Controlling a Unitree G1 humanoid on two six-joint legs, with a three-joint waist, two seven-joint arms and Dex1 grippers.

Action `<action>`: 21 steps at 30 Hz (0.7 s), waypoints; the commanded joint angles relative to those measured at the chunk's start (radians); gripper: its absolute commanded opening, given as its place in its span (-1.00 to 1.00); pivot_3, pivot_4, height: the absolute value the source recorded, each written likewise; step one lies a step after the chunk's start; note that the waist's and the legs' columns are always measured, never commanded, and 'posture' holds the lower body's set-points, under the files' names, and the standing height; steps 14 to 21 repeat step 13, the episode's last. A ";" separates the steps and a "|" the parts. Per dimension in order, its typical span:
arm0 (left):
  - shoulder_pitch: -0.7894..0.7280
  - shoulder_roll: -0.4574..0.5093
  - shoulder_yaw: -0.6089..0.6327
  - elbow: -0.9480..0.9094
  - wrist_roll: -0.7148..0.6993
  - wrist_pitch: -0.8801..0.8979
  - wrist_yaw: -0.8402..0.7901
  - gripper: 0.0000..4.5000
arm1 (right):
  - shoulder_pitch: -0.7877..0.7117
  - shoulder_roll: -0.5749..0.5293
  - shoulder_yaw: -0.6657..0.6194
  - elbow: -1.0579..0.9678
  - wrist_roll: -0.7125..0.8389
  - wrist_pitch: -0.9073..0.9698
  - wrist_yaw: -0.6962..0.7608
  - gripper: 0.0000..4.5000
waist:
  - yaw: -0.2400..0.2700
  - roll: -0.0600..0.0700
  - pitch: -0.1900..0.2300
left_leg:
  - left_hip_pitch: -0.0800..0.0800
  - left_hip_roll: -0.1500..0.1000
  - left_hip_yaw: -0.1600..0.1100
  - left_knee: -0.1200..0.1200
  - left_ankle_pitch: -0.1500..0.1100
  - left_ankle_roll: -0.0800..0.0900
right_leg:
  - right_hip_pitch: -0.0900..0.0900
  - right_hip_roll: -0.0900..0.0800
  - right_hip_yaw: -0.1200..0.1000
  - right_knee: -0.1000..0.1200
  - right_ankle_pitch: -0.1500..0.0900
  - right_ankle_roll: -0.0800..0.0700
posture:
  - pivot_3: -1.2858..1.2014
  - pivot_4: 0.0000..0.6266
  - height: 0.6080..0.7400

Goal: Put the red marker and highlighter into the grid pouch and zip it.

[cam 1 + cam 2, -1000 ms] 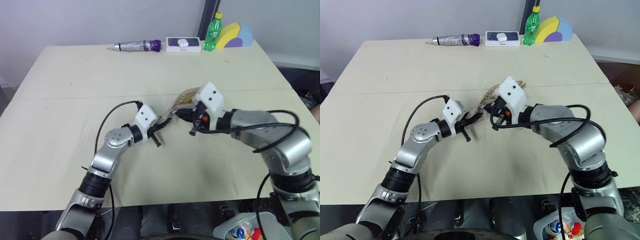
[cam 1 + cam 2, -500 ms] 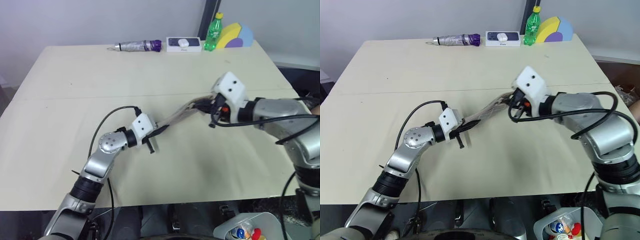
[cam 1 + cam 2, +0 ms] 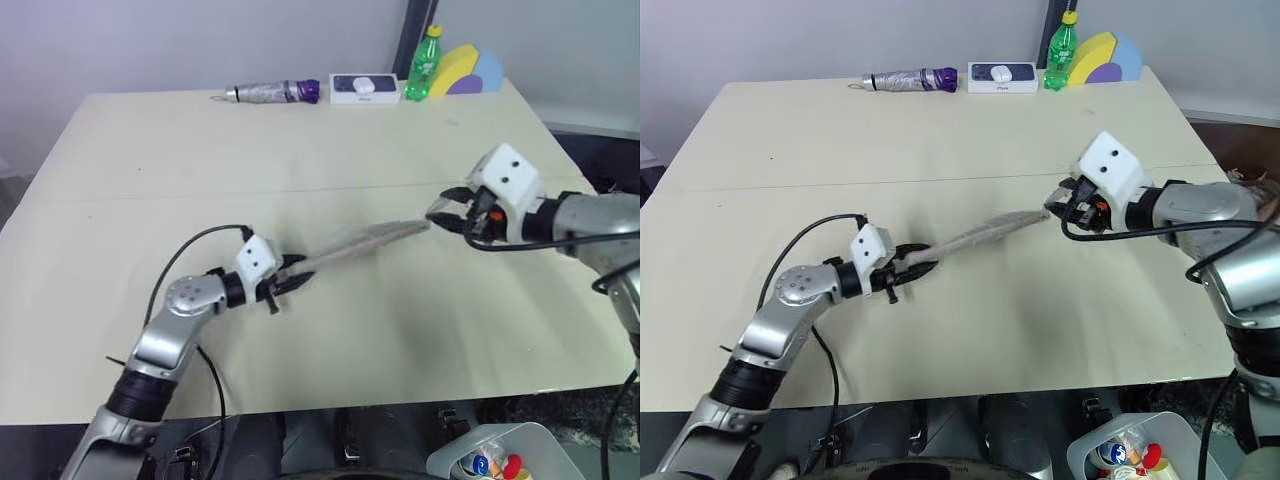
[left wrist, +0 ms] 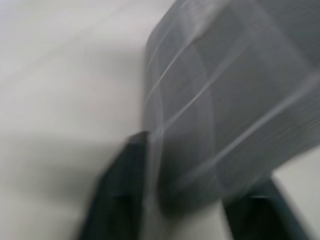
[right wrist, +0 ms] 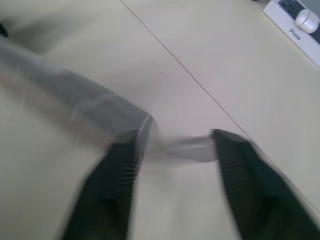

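A pale counter [image 3: 150, 150] fills the scene. Near its middle, a grey pouch [image 3: 985, 230] with white grid lines stretches as a long, blurred strip between two robot arms.

The left end effector [image 3: 912, 264] sits at the pouch's near-left end. In the left wrist view its two dark fingers [image 4: 120, 195] stand apart with the gridded fabric [image 4: 225, 100] between them; whether they press on it cannot be told.

The right end effector [image 3: 447, 210] sits at the pouch's far-right end. Its fingers [image 5: 107, 185] are partly open, with the pouch's blurred end [image 5: 85, 107] lying against one of them and not pinched.

Along the far edge of the counter lie a silver folded umbrella [image 3: 268, 93] with a purple tip, a white-and-navy box [image 3: 365, 88] and a green bottle [image 3: 426, 63].
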State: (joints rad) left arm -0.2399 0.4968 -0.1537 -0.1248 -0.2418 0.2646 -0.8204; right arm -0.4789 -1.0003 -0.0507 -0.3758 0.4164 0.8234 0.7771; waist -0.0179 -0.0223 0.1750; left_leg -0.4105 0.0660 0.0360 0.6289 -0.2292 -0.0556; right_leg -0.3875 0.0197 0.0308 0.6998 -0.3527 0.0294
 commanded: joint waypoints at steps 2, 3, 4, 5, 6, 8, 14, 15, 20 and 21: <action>0.074 0.065 0.126 -0.123 -0.110 0.111 -0.012 0.33 | 0.077 -0.023 -0.130 -0.034 0.045 -0.030 0.060 0.81 | 0.001 0.000 0.000 | 0.000 0.000 0.000 0.000 0.000 0.000 | 0.000 0.000 0.000 0.000 0.000 0.000 | 0.03 -0.52 1.00; 0.097 0.081 0.151 -0.139 -0.126 0.131 -0.012 0.33 | 0.096 -0.023 -0.149 -0.029 0.051 -0.032 0.070 0.81 | 0.001 0.000 0.000 | 0.000 0.000 0.000 0.000 0.000 0.000 | 0.000 0.000 0.000 0.000 0.000 0.000 | 0.03 -0.52 1.00; 0.117 0.094 0.174 -0.155 -0.138 0.146 -0.008 0.33 | 0.112 -0.021 -0.165 -0.021 0.054 -0.036 0.075 0.81 | -0.001 0.000 0.000 | 0.000 0.000 0.000 0.000 0.000 0.000 | 0.000 0.000 0.000 0.000 0.000 0.000 | 0.03 -0.52 1.00; 0.140 0.107 0.206 -0.168 -0.150 0.160 0.002 0.33 | 0.124 -0.016 -0.178 -0.001 0.051 -0.045 0.075 0.81 | -0.003 0.000 0.000 | 0.000 0.000 0.000 0.000 0.000 0.000 | 0.000 0.000 0.000 0.000 0.000 0.000 | 0.03 -0.52 1.00; 0.161 0.116 0.239 -0.176 -0.156 0.167 0.015 0.33 | 0.134 -0.010 -0.188 0.024 0.043 -0.058 0.073 0.81 | -0.003 0.000 0.000 | 0.000 0.000 0.000 0.000 0.000 0.000 | 0.000 0.000 0.000 0.000 0.000 0.000 | 0.03 -0.52 1.00; 0.187 0.126 0.307 -0.180 -0.179 0.191 0.044 0.33 | 0.142 0.011 -0.198 0.072 0.035 -0.088 0.070 0.81 | -0.003 0.000 0.000 | 0.001 0.000 0.000 0.000 0.000 0.000 | 0.000 0.000 0.000 0.000 0.000 0.000 | 0.03 -0.52 1.00; 0.200 0.134 0.402 -0.169 -0.187 0.193 0.097 0.33 | 0.149 0.057 -0.187 0.145 0.040 -0.147 0.086 0.81 | -0.001 0.000 0.000 | 0.001 0.000 0.000 0.000 0.000 0.000 | 0.000 0.000 0.000 0.000 0.000 0.000 | 0.03 -0.52 1.00; 0.200 0.134 0.402 -0.169 -0.187 0.193 0.097 0.33 | 0.149 0.057 -0.187 0.145 0.040 -0.147 0.086 0.81 | -0.001 0.000 0.000 | 0.001 0.000 0.000 0.000 0.000 0.000 | 0.000 0.000 0.000 0.000 0.000 0.000 | 0.03 -0.52 1.00; 0.200 0.134 0.402 -0.169 -0.187 0.193 0.097 0.33 | 0.149 0.057 -0.187 0.145 0.040 -0.147 0.086 0.81 | -0.001 0.000 0.000 | 0.001 0.000 0.000 0.000 0.000 0.000 | 0.000 0.000 0.000 0.000 0.000 0.000 | 0.03 -0.52 1.00; 0.200 0.134 0.402 -0.169 -0.187 0.193 0.097 0.33 | 0.149 0.057 -0.187 0.145 0.040 -0.147 0.086 0.81 | -0.001 0.000 0.000 | 0.001 0.000 0.000 0.000 0.000 0.000 | 0.000 0.000 0.000 0.000 0.000 0.000 | 0.03 -0.52 1.00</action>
